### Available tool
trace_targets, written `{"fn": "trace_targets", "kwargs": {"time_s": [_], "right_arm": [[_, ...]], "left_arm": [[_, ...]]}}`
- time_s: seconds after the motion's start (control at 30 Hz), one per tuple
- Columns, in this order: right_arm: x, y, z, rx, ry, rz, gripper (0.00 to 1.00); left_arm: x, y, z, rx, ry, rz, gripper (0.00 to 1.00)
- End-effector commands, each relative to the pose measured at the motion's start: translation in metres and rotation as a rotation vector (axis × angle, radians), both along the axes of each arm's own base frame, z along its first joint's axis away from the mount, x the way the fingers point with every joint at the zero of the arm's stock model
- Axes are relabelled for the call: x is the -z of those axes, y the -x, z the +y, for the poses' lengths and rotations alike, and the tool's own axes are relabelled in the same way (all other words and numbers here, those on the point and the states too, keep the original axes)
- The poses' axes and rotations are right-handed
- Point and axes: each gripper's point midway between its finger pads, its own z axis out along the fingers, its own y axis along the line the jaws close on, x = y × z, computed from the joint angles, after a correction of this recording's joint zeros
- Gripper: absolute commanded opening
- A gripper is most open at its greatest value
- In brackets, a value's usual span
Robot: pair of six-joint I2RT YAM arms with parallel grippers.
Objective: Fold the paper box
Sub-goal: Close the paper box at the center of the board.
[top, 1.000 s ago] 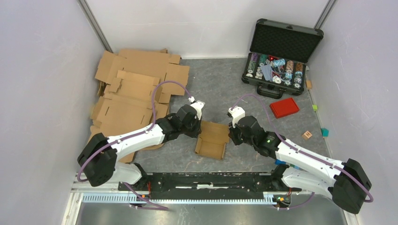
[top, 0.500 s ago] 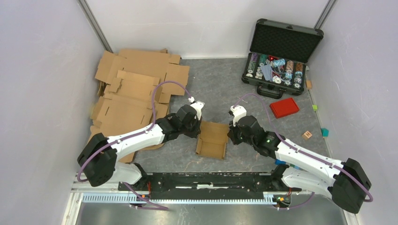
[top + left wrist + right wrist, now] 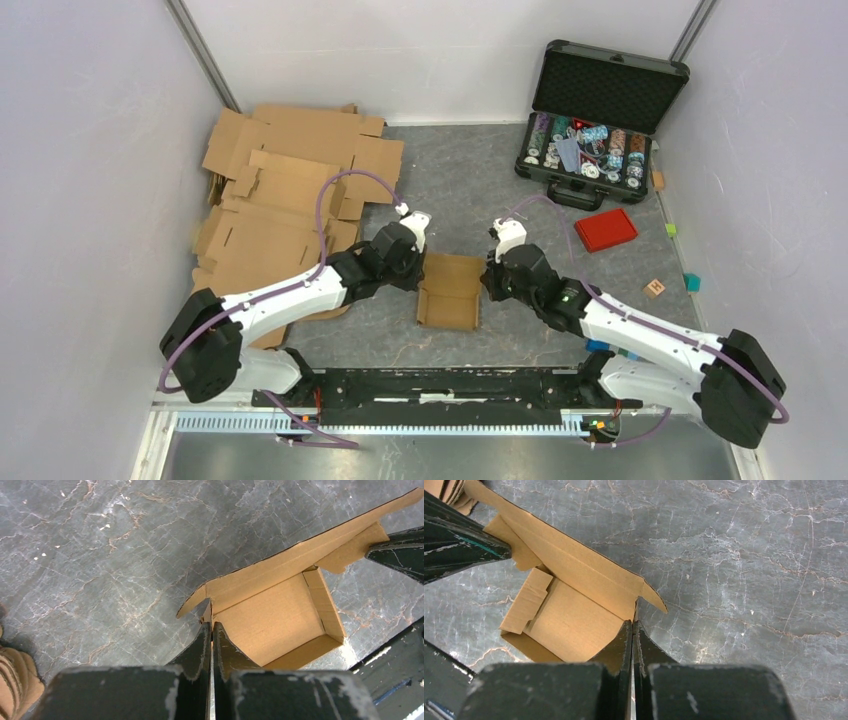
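**A:** What does the overhead camera give that the wrist cameras don't?

**B:** The layout. The small brown cardboard box (image 3: pixel 450 291) lies on the grey marbled table (image 3: pixel 470 190) between both arms. Flat cardboard sheets (image 3: pixel 285 190) are piled to the left and an open black case (image 3: pixel 610 90) sits far right. The wrist views just show the box's hollow inside and raised walls closer.

**A:** How does it lie?

**B:** Open side up, long axis running away from the bases, with a wide flap at the far end.

**A:** And the grippers?

**B:** The left gripper (image 3: pixel 212 630) is pinched tight on the left wall's edge. The right gripper (image 3: pixel 632 630) is pinched the same way on the right wall.
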Motion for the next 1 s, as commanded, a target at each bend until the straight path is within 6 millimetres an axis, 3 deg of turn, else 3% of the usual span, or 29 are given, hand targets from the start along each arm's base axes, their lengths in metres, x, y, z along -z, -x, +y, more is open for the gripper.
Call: {"fn": "trace_targets", "kwargs": {"time_s": [0.0,0.2,0.43,0.77,0.97], "right_arm": [[-0.032,-0.023,0.021,0.028,-0.083,-0.099,0.00],[-0.037,-0.051,0.015,0.134,-0.046,-0.209,0.00],[-0.035,-0.071,0.016,0.193,-0.023,-0.263,0.00],[-0.042,-0.088,0.017,0.267,-0.052,-0.324,0.00],[-0.037,-0.091,0.013,0.295,-0.064,-0.355,0.00]], "left_arm": [[-0.028,-0.019,-0.013,-0.071,0.095,-0.077,0.02],[-0.029,-0.046,-0.008,-0.178,0.052,-0.150,0.02],[-0.030,-0.071,-0.003,-0.287,0.039,-0.232,0.02],[-0.024,-0.085,-0.002,-0.393,0.075,-0.262,0.02],[-0.014,-0.089,-0.001,-0.441,0.100,-0.258,0.02]]}}
